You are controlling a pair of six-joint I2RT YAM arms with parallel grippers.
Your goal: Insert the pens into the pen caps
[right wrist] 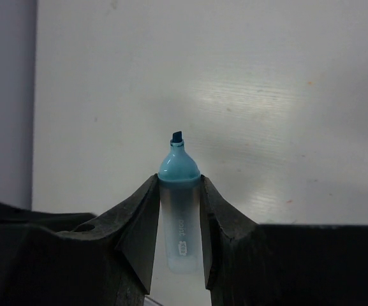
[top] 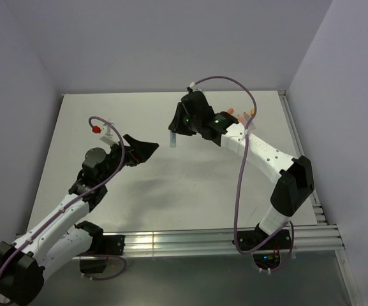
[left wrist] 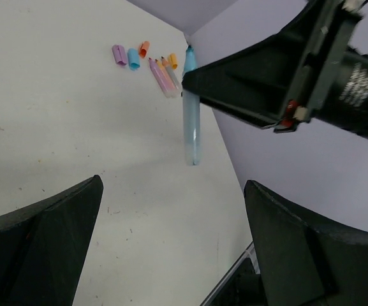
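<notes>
**Blue pen** (right wrist: 178, 213): pale translucent light-blue body with a solid blue collar and a dark chisel tip, uncapped. It is clamped between the two fingers of the right claw (right wrist: 178, 191). Collar and tip stand clear beyond the fingertips, and the pen is off the desk (left wrist: 56, 127).

**Pink pen** (left wrist: 159, 78) and two **peach pens** (left wrist: 169, 75): slim and pale, lying flat side by side on the desk. They are well beyond the left claw (left wrist: 171, 210), past the held pen.

**Caps**: purple cap (left wrist: 118, 54), blue cap (left wrist: 133, 58), orange cap (left wrist: 144, 48) and second orange cap (left wrist: 173, 60). All are short, solid-coloured cylinders lying loose on the desk. The first three are clustered just beside the three pens, and the fourth is at the pens' far end. All are well apart from both claws.
</notes>
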